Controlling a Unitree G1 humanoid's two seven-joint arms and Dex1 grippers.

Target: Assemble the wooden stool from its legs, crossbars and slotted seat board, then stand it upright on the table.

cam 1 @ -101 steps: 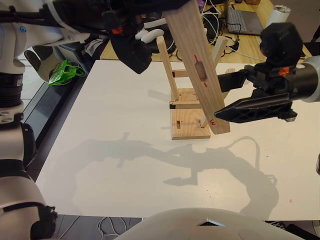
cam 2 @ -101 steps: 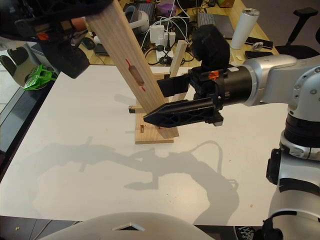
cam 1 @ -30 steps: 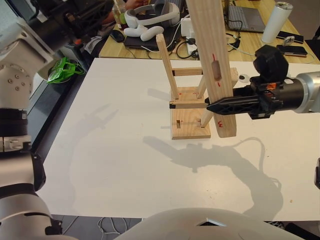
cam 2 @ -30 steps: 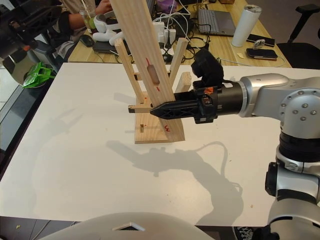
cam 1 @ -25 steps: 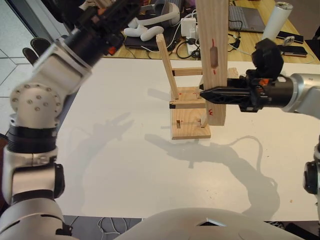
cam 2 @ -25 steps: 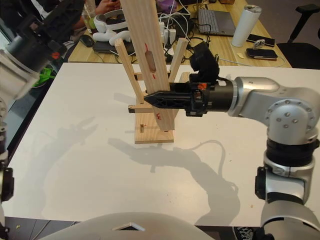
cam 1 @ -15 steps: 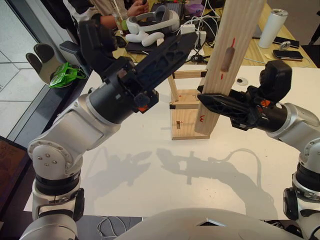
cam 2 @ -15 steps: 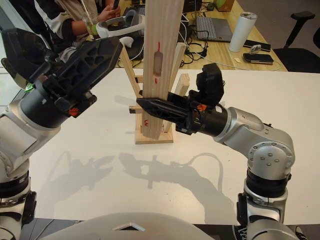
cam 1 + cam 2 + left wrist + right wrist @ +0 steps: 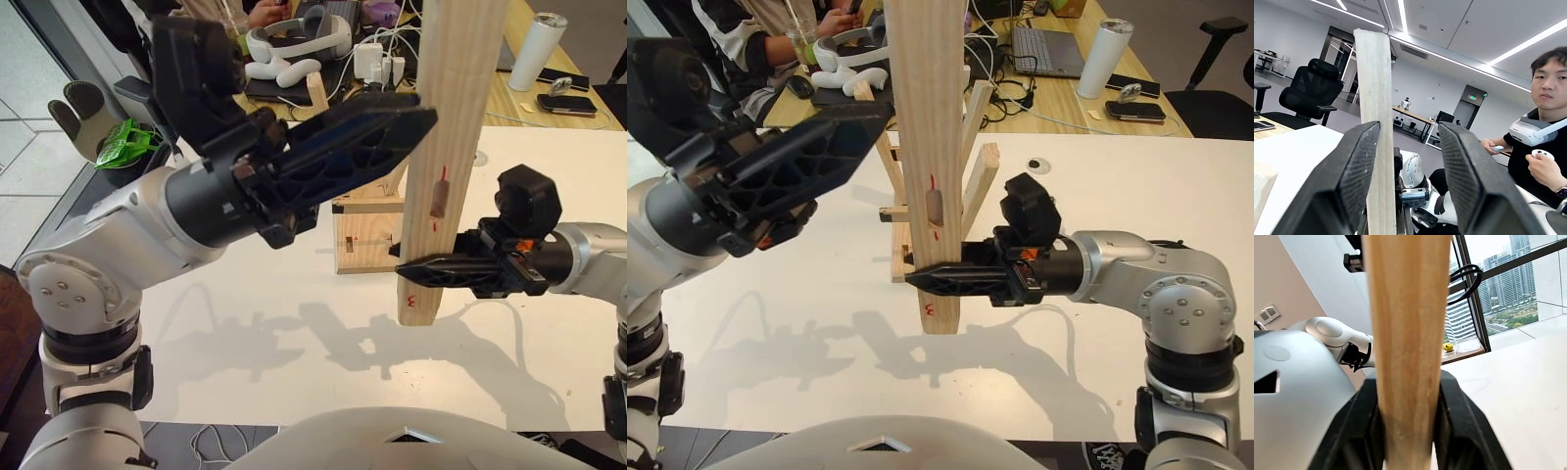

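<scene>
Left eye view, board: the long slotted board (image 9: 456, 147) is held upright over the middle of the worktop (image 9: 294, 377). Its lower end hangs well above the surface.
Right arm: the right gripper (image 9: 400, 270) has its jaws clamped on the board low down, under the slot. In the right wrist view the wood is squeezed between both fingers.
Left arm: the left gripper (image 9: 1408, 125) has its jaws spread wide with the upper part of the board still beyond the fingertips. The fingers are not yet around the wood, so nothing is pinched yet.
Frame: the partly built frame (image 9: 364, 245) of legs and crossbars stands on its small base just behind the board, toward the far edge.
What just changed: half a second ago the left arm was only swinging in from the left edge. Now its jaws are near the board, not yet around it.
Against the earliest frame: the left gripper then held the board's top, tilted over the frame, and the right jaws were open beside it. The grip has since passed to the right. The board has straightened and come away from the frame toward the near edge.
Meaning for the task: I'd judge this a re-grip higher up, so both arms can steer the board onto the frame. The stool isn't joined yet.
</scene>
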